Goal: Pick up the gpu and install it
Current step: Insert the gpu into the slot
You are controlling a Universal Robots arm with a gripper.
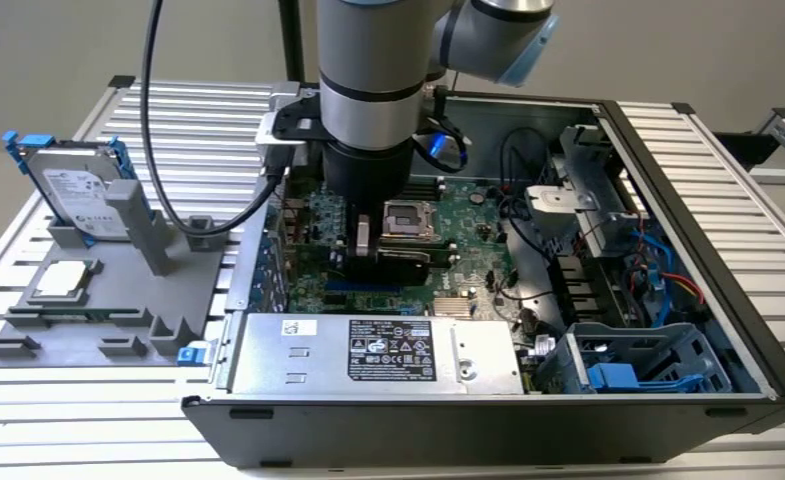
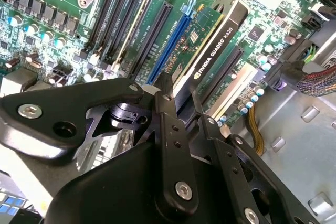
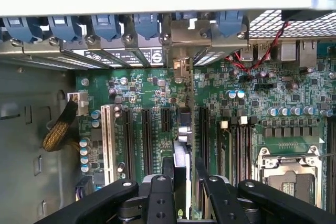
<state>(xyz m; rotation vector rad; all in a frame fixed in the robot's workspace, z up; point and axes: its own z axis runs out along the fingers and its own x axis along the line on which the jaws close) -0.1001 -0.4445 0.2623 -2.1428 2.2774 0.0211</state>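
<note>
Green motherboard (image 1: 466,215) dotted with silver-topped capacitors, black expansion slots (image 3: 146,135) beside one white slot (image 3: 108,140) and one blue slot (image 2: 169,45). Black gpu (image 2: 220,38) with pale lettering and a green board face; black gripper (image 2: 176,108) with silver screws. Grey holder (image 1: 112,290) carrying a silver hard drive (image 1: 79,190) with blue rails; black computer case (image 1: 712,300) on a silver ribbed table (image 1: 45,420)

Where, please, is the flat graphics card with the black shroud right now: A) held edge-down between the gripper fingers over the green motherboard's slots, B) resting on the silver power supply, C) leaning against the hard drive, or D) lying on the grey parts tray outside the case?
A: in the second wrist view the gpu stands on edge between the gripper fingers, above the motherboard slots inside the case.
</note>
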